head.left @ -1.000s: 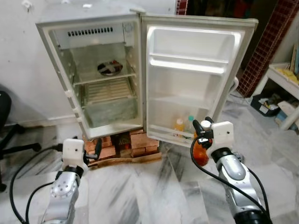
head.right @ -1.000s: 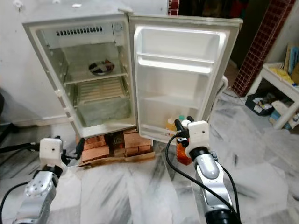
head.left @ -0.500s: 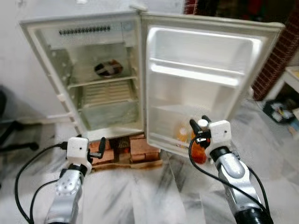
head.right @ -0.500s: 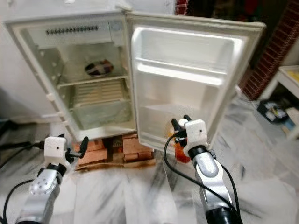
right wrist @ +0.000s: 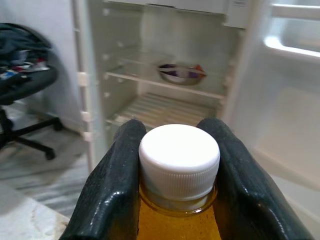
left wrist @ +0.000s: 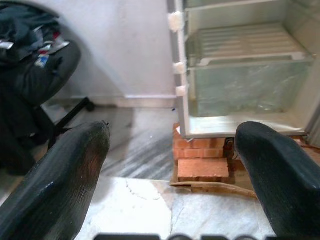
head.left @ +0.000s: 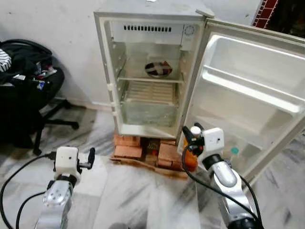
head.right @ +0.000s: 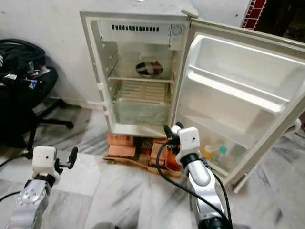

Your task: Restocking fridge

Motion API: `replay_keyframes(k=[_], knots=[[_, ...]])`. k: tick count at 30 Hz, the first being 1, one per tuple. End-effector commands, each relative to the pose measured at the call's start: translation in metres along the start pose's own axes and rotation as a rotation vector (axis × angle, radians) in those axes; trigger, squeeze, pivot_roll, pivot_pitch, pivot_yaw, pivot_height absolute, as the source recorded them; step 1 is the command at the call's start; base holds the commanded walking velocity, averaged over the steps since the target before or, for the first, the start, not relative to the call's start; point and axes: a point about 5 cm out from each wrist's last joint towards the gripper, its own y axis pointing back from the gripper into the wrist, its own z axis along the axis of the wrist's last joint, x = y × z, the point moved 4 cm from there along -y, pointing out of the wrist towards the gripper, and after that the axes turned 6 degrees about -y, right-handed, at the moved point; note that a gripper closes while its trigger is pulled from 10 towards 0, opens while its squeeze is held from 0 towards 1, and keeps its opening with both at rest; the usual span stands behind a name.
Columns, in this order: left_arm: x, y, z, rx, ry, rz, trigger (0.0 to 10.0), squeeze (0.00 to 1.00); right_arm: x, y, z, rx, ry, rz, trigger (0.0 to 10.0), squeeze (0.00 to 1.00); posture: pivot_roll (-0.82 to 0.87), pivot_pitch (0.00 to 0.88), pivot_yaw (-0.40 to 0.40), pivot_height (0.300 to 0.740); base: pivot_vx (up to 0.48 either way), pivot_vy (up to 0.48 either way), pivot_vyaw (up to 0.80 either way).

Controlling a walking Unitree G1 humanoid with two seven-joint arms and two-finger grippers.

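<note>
Before the open fridge, at centre frame, the right gripper clamps an orange bottle by the neck just under its white cap, fingers pressed on both sides, low by the bricks that prop the cabinet. At lower left, the left gripper hangs over marble floor, its fingers spread wide and holding nothing. A bowl sits on the upper shelf. Two small bottles stand in the bottom rack of the door at right. A black chair piled with clothes occupies the left edge.
</note>
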Motion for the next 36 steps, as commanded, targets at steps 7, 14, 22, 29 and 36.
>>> replay_keyframes(k=[7,14,22,29,36], knots=[[0.001,0.002,0.000,-0.006,-0.002,-0.007,10.0,0.00,-0.006,0.003,0.005,-0.022,0.009,-0.022,10.0,0.00,0.02,0.000,-0.007,0.740,0.271,0.367,0.00],[-0.004,0.000,0.003,-0.022,-0.006,-0.023,10.0,0.00,-0.009,-0.002,0.011,-0.037,0.011,-0.023,10.0,0.00,0.02,0.000,-0.009,0.740,0.306,0.363,0.00],[-0.006,-0.001,0.003,-0.024,-0.010,-0.036,10.0,0.00,-0.014,-0.001,0.011,-0.037,0.029,-0.047,10.0,0.00,0.02,0.000,-0.012,0.740,0.276,0.000,0.00],[-0.006,-0.002,0.004,-0.027,-0.008,-0.037,10.0,0.00,-0.018,-0.001,0.009,-0.027,0.040,-0.065,10.0,0.00,0.02,0.000,-0.012,0.740,0.000,0.000,0.00],[-0.011,-0.001,0.005,-0.037,0.001,-0.061,10.0,0.00,-0.023,-0.001,0.008,-0.022,0.037,-0.087,10.0,0.00,0.02,0.000,-0.012,0.740,0.258,0.000,0.00]])
